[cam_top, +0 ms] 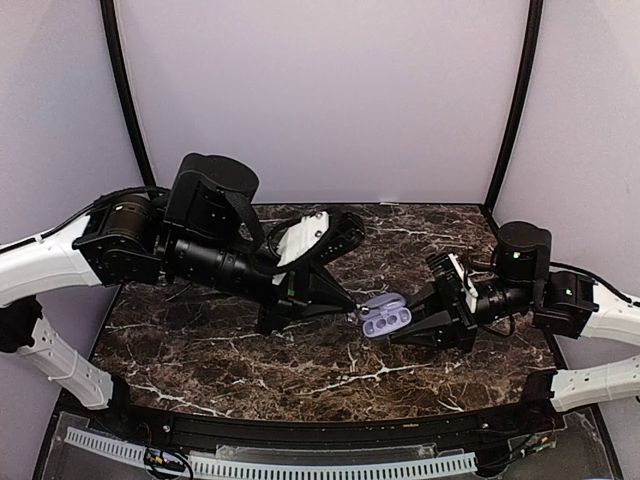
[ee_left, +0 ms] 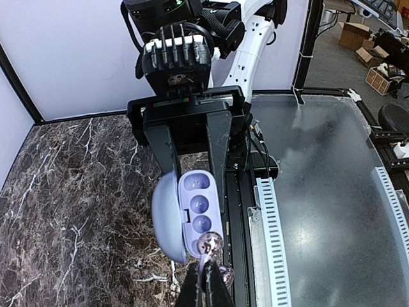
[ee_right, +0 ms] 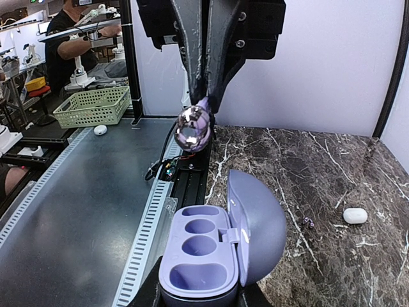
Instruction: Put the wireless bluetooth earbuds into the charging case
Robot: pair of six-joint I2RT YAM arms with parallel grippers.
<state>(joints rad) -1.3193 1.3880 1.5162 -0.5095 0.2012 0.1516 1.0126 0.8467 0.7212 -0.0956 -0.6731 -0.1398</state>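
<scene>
Your left gripper (ee_left: 204, 283) is pinched fully closed on 1 small glossy lilac-tinted earbud (ee_left: 209, 244). It grips the stem end, so the rounded bud sticks out past the fingertips, free to go in first. The bud hangs at the end of the open lavender pebble-shaped charging case (ee_left: 193, 208) that faces the left arm, close to its pale lilac tray and not yet seated; can't tell if it touches the rim. Your right gripper (cam_top: 413, 322) is closed narrow on the case body, 1 finger each side. It seems to hold the case off the dark marble-patterned tabletop (cam_top: 240, 350), tray facing up, lid swung open to the side and out of the way. Reads as a 2-arm setup: the right arm acts as a fixture so the case can't slide or tip when the bud pushes in, and the left arm does the fine placing. In the right wrist view the tray recesses all look empty, so I judge 0 of 2 buds in. The next move needs the bud lined up over its matching recess and turned to fit the shape; at a wrong angle it could sit proud or slip from the pinch. Further out, a plain white oval pebble (ee_right: 354, 215) lies on the marble well apart from the case. A tiny dark-purple speck (ee_right: 308, 222) lies nearer, possibly the 2nd earbud, too small to tell.
</scene>
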